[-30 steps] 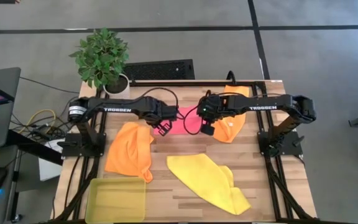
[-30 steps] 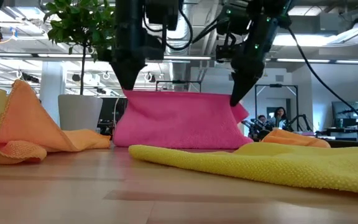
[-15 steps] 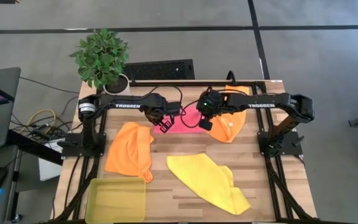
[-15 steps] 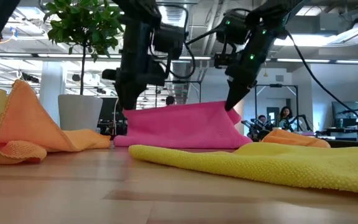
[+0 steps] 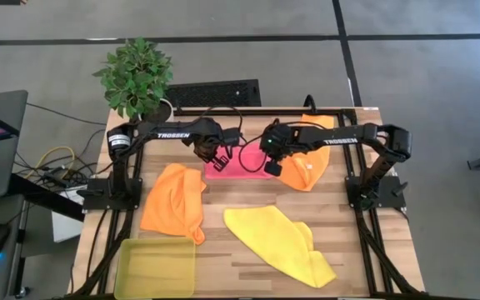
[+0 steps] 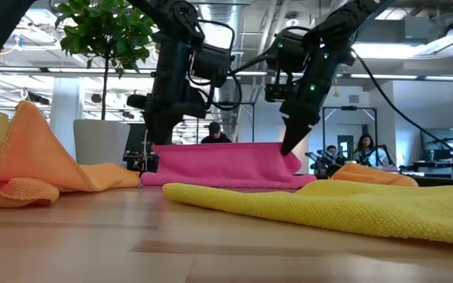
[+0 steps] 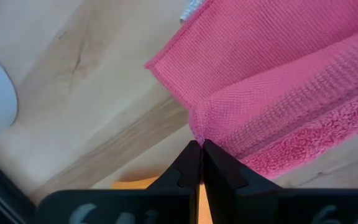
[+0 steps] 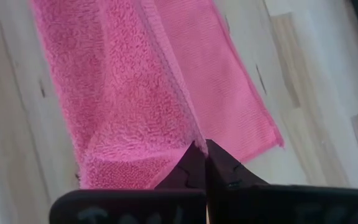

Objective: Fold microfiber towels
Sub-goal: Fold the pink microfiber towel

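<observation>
I pinch the pink towel [image 5: 238, 162] near the back edge of the table [image 5: 365, 275], my left gripper [image 5: 212, 156] squeezed tight on one corner and my right gripper [image 5: 267, 158] squeezed tight on the other. An orange towel [image 5: 173, 201] lies just beside it on my left, and another orange towel [image 5: 310, 165] sits under my right arm. The yellow towel [image 5: 280, 242] lies in front, the yellow-green tray [image 5: 156, 267] sits in the front left corner, and a plant [image 5: 137, 77] stands off the back left corner.

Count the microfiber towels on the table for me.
4: bright pink microfiber towel at the far middle, one orange microfiber towel left, second orange microfiber towel far right, yellow microfiber towel near the front.
</observation>
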